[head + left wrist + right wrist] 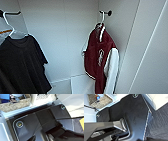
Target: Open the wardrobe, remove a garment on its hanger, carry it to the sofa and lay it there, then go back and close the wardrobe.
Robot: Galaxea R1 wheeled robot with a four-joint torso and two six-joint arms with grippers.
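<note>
Wardrobe (62,37) open, white interior, garment (98,58) on whitish hanger (102,30) hooked over black peg (108,13) at right wall, black garment (21,65) hanging at left, wicker basket (99,101) on floor, jaw state of both grippers cannot be told

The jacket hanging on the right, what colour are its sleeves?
White, on the maroon varsity jacket; the head view shows it best.
</note>
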